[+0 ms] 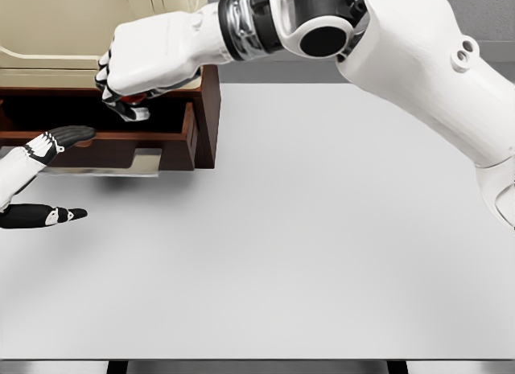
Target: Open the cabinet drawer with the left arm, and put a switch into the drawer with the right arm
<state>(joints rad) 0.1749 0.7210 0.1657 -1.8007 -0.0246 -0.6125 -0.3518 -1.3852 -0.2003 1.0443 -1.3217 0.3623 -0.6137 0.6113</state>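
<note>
Nearest you, left hand [48,181] rests open-fingered just in front of the drawer [121,137], which stands pulled out, while right hand [133,72] hovers over the drawer curled around the partly hidden switch [138,98]; next, you lower and release it inside.

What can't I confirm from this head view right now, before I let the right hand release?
- Switch: only a red sliver shows under the right hand; curled fingers hide the rest.
- Drawer interior: dark, and the right hand covers it; floor not visible.
- Cabinet: cut off by the top and left edges.
- Left hand: partly cut off by the left edge; its arm is out of frame.
</note>
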